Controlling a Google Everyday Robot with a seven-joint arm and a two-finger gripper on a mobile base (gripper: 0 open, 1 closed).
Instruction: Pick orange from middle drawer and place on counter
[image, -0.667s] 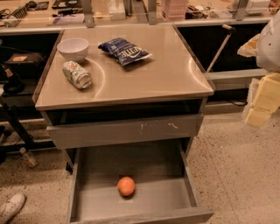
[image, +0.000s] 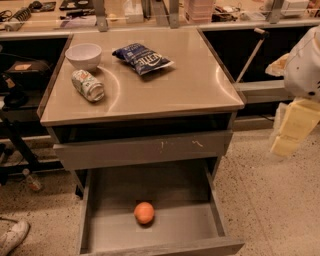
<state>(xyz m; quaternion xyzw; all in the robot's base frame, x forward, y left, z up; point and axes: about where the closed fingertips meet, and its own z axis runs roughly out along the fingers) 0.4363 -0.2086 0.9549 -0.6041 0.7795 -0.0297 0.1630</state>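
Item 1. Orange (image: 144, 212): small round fruit, resting on the floor of the middle drawer (image: 180, 227), near the middle and a little toward the front, clear of all walls; nothing touches it

Item 2. Middle drawer: grey metal, shallow, pulled well out toward the camera, with only the orange inside

Item 3. Upper drawer (image: 145, 148): front bears pale scratch marks right of centre; it stands slightly out from the cabinet, above the open drawer

Item 4. Counter (image: 190, 95): brushed-steel cabinet top, beige-grey and shiny. It carries, at the back left, a white bowl (image: 83, 55), upright; just in front of the bowl, a can (image: 88, 85) lying on its side; to the right of the bowl, a dark blue snack bag (image: 142, 58) lying flat

Item 5. Hand (image: 295, 127): pale yellow, below a white arm housing at the right edge of the view, well apart from the cabinet and from the orange, over the speckled floor (image: 270, 200); holds nothing visible; whether wide or narrow cannot be told

Item 6. Long bench (image: 150, 22): behind the counter, cluttered with small items

Item 7. White shoe (image: 12, 237): bottom left corner, on the floor
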